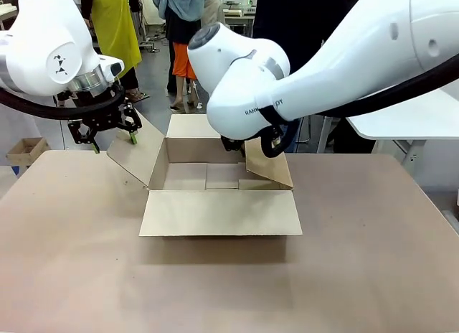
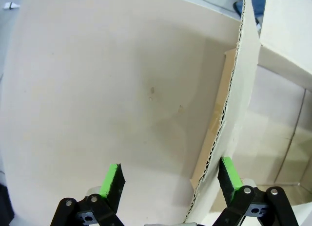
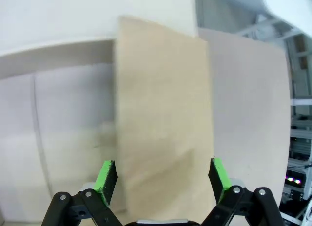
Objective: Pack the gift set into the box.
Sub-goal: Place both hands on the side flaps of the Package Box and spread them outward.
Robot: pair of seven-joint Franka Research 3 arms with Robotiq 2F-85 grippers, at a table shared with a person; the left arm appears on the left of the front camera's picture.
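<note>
Front view: one box (image 1: 193, 151) of plain brown corrugated cardboard sits at mid-surface (image 1: 358, 268) with its top open. It has four flaps. The near flap (image 1: 219, 212) juts out above the surface, the far flap (image 1: 192, 125) is folded outward, the left flap (image 1: 135, 155) tilts outward, and the right flap (image 1: 271, 166) leans over the opening. Bare room lies in front of the box and to both sides.

Two tools are at the box, one per side flap. The left tool (image 1: 115, 142) is released at the left flap's top edge. In the left wrist view the flap's fluted cut edge runs between the green pads (image 2: 111, 179), nearer one pad; contact cannot be told. The right tool (image 3: 162, 176) is also released, with its fingers wide either side of the smooth right flap.
</note>
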